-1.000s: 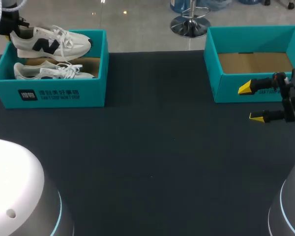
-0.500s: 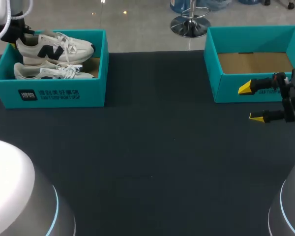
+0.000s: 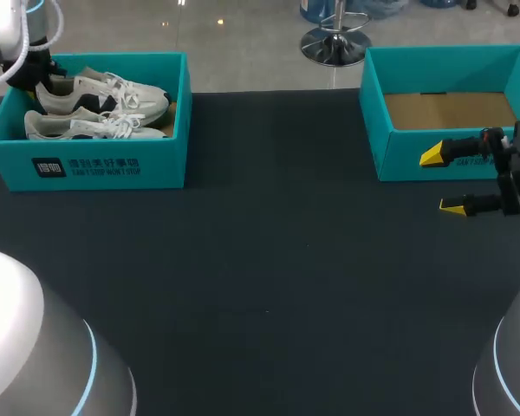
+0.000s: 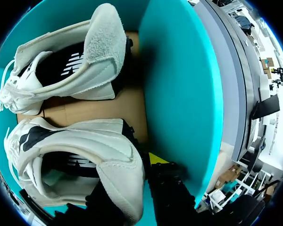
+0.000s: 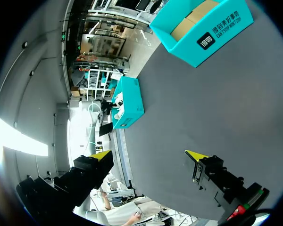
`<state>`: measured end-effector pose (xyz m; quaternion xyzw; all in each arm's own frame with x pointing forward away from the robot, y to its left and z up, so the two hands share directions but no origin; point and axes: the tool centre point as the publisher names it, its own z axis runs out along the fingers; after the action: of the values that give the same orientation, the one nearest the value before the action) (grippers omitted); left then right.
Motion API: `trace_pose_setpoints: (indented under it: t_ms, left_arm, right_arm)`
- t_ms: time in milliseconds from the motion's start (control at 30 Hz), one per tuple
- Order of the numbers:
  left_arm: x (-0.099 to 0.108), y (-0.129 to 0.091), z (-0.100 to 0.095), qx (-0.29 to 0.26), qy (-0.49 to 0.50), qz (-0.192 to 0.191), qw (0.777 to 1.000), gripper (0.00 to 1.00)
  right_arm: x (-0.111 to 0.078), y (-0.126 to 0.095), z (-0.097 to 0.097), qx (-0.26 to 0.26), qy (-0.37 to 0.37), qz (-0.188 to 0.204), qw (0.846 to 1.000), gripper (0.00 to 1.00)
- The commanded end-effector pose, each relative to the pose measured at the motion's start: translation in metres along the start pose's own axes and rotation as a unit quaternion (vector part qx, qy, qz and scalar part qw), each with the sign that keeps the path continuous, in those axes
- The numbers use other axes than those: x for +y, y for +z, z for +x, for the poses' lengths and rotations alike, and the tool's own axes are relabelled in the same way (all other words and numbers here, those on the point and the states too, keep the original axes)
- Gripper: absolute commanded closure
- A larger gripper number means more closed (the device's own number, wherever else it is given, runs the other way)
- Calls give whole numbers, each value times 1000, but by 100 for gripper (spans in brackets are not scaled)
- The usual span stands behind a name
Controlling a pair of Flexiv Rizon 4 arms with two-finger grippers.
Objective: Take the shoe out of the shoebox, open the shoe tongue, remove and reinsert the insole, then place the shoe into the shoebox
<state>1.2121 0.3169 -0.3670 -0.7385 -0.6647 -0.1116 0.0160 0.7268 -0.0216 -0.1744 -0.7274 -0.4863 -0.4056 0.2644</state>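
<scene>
shoe (image 4: pixel 70 150) heel pinched in left gripper (image 4: pixel 132 181)

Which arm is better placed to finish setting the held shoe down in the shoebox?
Left. The left hand grips the shoe by its heel, inside the shoebox. The right hand hangs open across the table, beside the empty shoebox.

I'm seeing the shoe (image 4: pixel 80 155) showing smooth, leather-like white panels, while the second shoe (image 4: pixel 70 66) is looking fuzzy at its heel tab, like suede. The shoebox (image 4: pixel 179 94) is reading as matt teal card with a raw brown cardboard floor. The desk (image 3: pixel 286 260) is looking dark, matt and faintly cloth-like.
</scene>
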Motion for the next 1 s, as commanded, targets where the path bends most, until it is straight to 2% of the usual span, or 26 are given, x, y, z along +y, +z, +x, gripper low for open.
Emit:
trace_pose_setpoints:
  t_ms: [33,67,100,133,167,333,500,700,900,1000]
  left_arm:
    - [9,0,1,-7,3,14,1000,58]
    - [8,-2,1,-7,2,14,1000,47]
    - [7,-4,1,-6,2,14,1000,25]
    - [5,-7,0,-8,4,15,1000,10]
    - [4,-10,0,-4,2,14,1000,0]
    - [-2,-31,-1,-18,5,13,1000,0]
    - [-10,-63,-7,-39,-14,18,999,0]
    - [-20,-95,-9,-58,-29,5,998,0]
    - [-34,-127,-8,-63,-40,-8,997,0]
    - [-43,-144,-7,-59,-64,-1,996,0]
  right_arm:
    - [-1,0,0,-1,1,-1,1000,0]
    - [-1,0,0,-1,1,-1,1000,0]
    - [-1,0,0,-1,1,-1,1000,0]
    - [-1,0,0,-1,1,-1,1000,0]
    - [-1,0,0,-1,1,-1,1000,0]
    - [-1,0,0,-1,1,-1,1000,0]
    - [-1,0,0,-1,1,-1,1000,0]
    - [-1,0,0,-1,1,-1,1000,0]
    - [-1,0,0,-1,1,-1,1000,0]
    - [-1,0,0,-1,1,-1,1000,0]
